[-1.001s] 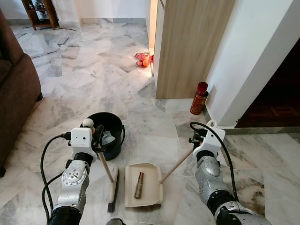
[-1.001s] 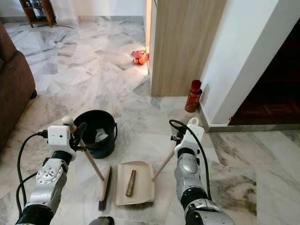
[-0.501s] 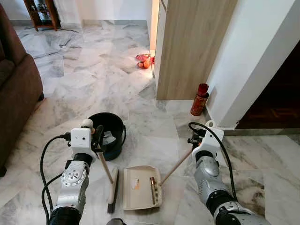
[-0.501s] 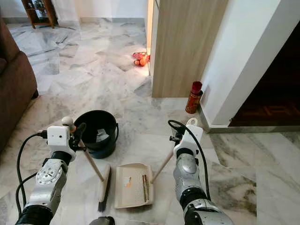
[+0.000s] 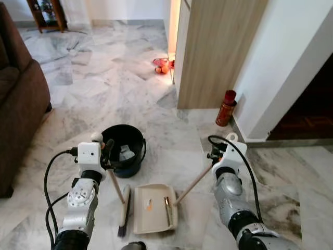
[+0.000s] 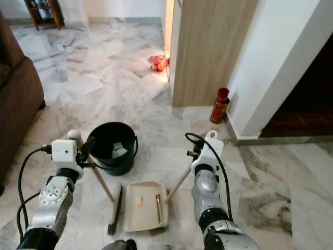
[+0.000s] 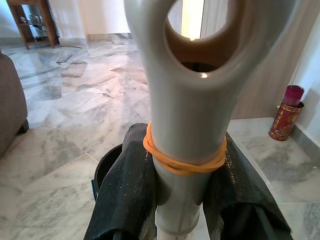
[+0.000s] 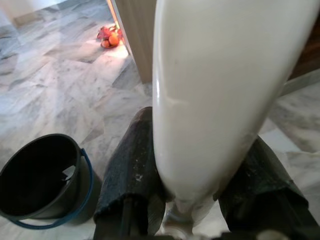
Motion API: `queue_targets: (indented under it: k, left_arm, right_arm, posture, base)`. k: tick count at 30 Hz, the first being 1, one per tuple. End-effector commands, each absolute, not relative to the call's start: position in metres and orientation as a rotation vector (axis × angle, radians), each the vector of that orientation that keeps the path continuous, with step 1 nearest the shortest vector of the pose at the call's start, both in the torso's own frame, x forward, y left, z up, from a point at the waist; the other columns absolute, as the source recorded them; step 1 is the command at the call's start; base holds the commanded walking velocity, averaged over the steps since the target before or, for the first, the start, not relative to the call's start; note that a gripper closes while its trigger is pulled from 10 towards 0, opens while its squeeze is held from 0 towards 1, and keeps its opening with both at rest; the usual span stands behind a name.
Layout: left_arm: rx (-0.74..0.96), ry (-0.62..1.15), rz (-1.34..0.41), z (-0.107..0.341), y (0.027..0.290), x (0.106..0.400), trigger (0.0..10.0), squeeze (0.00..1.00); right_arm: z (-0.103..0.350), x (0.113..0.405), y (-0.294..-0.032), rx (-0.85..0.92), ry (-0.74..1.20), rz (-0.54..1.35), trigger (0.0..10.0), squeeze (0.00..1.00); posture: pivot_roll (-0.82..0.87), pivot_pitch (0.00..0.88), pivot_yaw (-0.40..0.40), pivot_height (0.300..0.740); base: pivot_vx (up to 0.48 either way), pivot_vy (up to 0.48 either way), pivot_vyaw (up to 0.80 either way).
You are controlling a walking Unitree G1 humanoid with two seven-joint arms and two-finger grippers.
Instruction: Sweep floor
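My left gripper is shut on the wooden handle of a hand broom, whose bristle head rests on the marble floor. In the left wrist view the black fingers clamp the cream handle end, which has an orange rubber band. My right gripper is shut on the long handle of a cream dustpan lying on the floor beside the broom. A thin brown stick and a small orange scrap lie in the pan. A black bucket with paper inside stands just beyond the broom.
A brown sofa stands on the left. A wooden cabinet and a white wall corner rise ahead on the right, with a red canister at their foot. Red and orange items lie by the cabinet. Open marble floor stretches ahead.
The brown stick has rolled from the middle of the dustpan to its right side, uncovering the orange scrap. The camera view has shifted slightly; both grippers keep their hold.
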State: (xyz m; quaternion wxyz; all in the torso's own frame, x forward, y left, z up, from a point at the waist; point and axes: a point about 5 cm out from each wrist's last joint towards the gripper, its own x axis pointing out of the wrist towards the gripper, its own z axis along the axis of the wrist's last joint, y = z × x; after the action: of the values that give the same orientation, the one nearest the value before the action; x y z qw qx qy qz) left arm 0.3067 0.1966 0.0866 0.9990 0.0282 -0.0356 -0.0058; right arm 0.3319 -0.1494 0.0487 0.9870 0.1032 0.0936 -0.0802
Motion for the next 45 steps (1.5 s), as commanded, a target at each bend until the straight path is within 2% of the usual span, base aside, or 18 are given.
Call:
queue_targets:
  k: [1, 13, 20, 43, 45]
  left_arm:
    - [0.062, -0.109, -0.003, 0.096, 0.199, 0.309, 10.0, 0.00]
    - [0.061, -0.111, 0.000, 0.097, 0.200, 0.309, 10.0, 0.00]
    - [0.061, -0.110, -0.001, 0.097, 0.200, 0.309, 10.0, 0.00]
    - [0.072, -0.109, -0.003, 0.096, 0.198, 0.309, 10.0, 0.00]
    - [0.073, -0.108, -0.001, 0.096, 0.199, 0.309, 10.0, 0.00]
  right_arm:
    - [0.055, 0.336, -0.148, 0.207, 0.166, -0.154, 10.0, 0.00]
    - [0.055, 0.337, -0.147, 0.207, 0.166, -0.153, 10.0, 0.00]
    - [0.056, 0.337, -0.147, 0.210, 0.164, -0.150, 10.0, 0.00]
    - [0.066, 0.343, -0.144, 0.218, 0.118, -0.125, 10.0, 0.00]
    - [0.066, 0.342, -0.143, 0.222, 0.113, -0.120, 10.0, 0.00]
  posture:
    - [0.14, 0.079, -0.036, 0.740]
    - [0.15, 0.075, -0.036, 0.740]
    - [0.15, 0.069, -0.035, 0.740]
    - [0.15, 0.060, -0.034, 0.740]
    - [0.15, 0.063, -0.034, 0.740]
  base:
    - [0.000, 0.330, 0.00]
    - [0.000, 0.096, 0.00]
    - [0.000, 0.369, 0.00]
    - [0.000, 0.000, 0.00]
    - [0.000, 0.000, 0.80]
